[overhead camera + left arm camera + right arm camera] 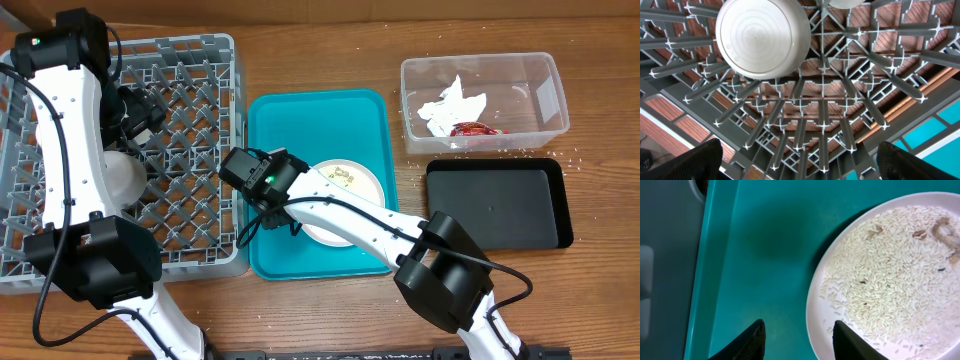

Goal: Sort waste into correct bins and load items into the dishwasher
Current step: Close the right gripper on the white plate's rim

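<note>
Right wrist view is giving us what the overhead cannot: the white plate (815,300) is carrying a thick spread of pale rice grains (875,285), with a few brownish scraps toward its far edge. The right pincer (797,340) is hanging released, its tips partly apart just above the teal serving tray (765,245). The plate's rim is showing in the gap between them, and we cannot tell whether either tip is touching it.

From the left wrist we are seeing the left pincer (797,150) spread fully wide, grasping nothing, over the grey dish rack (805,100), where an upturned white bowl (762,37) is sitting on the lattice ahead. From overhead that bowl is mostly hiding under the left arm.

Only the overhead is showing us the far right of the counter (320,50). There the clear tub (540,75) is holding the crumpled napkin (450,105) and the red wrapper (475,130), and the black tray (497,205) is lying just beside it.
</note>
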Robot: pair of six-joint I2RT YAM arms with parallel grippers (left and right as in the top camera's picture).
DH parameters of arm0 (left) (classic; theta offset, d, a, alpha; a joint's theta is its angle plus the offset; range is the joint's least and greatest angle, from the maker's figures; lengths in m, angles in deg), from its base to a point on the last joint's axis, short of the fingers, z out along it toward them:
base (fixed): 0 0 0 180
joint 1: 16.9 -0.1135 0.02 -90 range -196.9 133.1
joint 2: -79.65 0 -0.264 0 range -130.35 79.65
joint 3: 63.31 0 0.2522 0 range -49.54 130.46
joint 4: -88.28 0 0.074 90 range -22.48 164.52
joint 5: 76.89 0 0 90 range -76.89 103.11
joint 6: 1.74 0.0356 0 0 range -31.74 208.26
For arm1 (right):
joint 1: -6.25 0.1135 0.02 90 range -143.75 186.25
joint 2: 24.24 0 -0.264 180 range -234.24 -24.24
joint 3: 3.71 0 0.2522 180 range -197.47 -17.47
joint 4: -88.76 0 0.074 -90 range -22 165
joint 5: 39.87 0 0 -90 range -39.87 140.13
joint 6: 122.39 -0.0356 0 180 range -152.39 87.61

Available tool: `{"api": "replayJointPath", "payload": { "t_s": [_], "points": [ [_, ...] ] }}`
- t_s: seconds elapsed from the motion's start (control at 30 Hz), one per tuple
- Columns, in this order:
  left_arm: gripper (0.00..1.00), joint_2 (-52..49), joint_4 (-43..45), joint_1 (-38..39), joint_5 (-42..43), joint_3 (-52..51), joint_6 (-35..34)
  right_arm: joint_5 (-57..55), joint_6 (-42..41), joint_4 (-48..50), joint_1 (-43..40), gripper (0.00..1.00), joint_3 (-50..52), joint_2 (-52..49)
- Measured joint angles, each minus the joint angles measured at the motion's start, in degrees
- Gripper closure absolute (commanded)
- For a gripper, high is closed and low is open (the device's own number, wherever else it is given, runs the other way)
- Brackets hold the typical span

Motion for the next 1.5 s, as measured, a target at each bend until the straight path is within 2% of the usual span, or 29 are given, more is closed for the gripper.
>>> {"api": "replayJointPath", "payload": {
  "t_s": [0.33, 0.73, 1.07, 1.5],
  "points": [
    [0.00, 0.00, 0.00, 0.00, 0.00, 0.00, 0.00, 0.37, -1.51, 4.04, 0.00, 0.55, 8.13, 0.00],
    [0.00, 0.00, 0.00, 0.00, 0.00, 0.00, 0.00, 0.37, -2.01, 5.33, 0.00, 0.55, 8.24, 0.00],
    [0.00, 0.00, 0.00, 0.00, 0.00, 0.00, 0.00, 0.42, -2.12, 1.11, 0.00, 0.55, 5.70, 0.00],
    [0.00, 0.00, 0.00, 0.00, 0.00, 0.00, 0.00, 0.39, -2.21, 0.94, 0.00, 0.54, 4.04, 0.00]
  ]
}}
